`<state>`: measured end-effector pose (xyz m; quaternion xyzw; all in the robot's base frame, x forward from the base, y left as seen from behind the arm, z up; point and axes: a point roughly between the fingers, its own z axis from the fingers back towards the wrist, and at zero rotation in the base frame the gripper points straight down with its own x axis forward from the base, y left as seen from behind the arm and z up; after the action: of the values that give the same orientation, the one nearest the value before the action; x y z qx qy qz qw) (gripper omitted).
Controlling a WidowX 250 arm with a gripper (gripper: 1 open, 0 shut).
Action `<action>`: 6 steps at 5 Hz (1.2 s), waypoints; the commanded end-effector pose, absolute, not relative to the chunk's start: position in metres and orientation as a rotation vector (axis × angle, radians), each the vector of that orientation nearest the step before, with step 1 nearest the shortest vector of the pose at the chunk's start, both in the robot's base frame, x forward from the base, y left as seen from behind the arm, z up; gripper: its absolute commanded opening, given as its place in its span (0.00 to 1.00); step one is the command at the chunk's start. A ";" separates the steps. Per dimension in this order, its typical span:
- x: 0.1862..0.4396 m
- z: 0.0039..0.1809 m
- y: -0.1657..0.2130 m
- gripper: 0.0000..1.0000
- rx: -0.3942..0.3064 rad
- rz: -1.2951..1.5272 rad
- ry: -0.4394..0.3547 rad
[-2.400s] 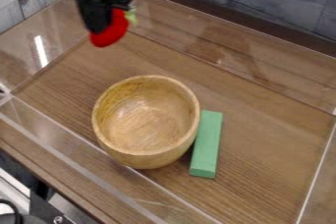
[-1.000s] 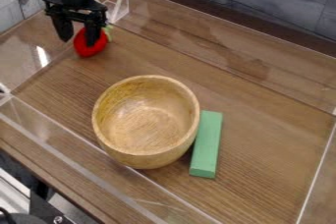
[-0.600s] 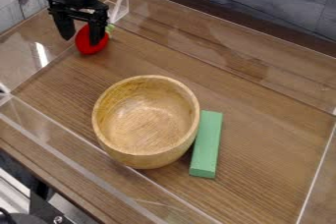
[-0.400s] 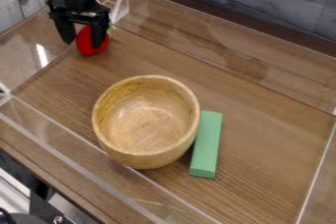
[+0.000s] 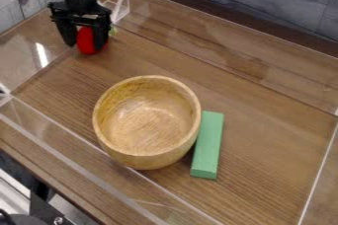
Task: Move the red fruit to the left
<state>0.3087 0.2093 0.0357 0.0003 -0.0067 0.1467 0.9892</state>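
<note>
Camera view is showing the hand standing wide open around the red fruit, which is resting on the worktop, well apart from the wooden bowl.

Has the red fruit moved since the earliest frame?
Yes. The red fruit went left and slightly down in the image, farther from the wooden bowl, and now sits on the table between the open end effector fingers.

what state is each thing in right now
gripper: open, pointing down, jaws either side of the red fruit
red fruit: resting on the table at far left, between the jaws
wooden bowl: upright, empty
green block: lying flat beside the bowl
</note>
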 end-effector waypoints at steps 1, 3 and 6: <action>0.317 0.048 0.212 1.00 0.028 0.270 -0.076; 0.319 0.084 0.201 1.00 -0.008 0.244 -0.095; 0.322 0.092 0.167 0.00 -0.022 0.311 -0.101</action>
<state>0.3146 0.1646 0.0664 -0.0273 -0.0138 0.1557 0.9873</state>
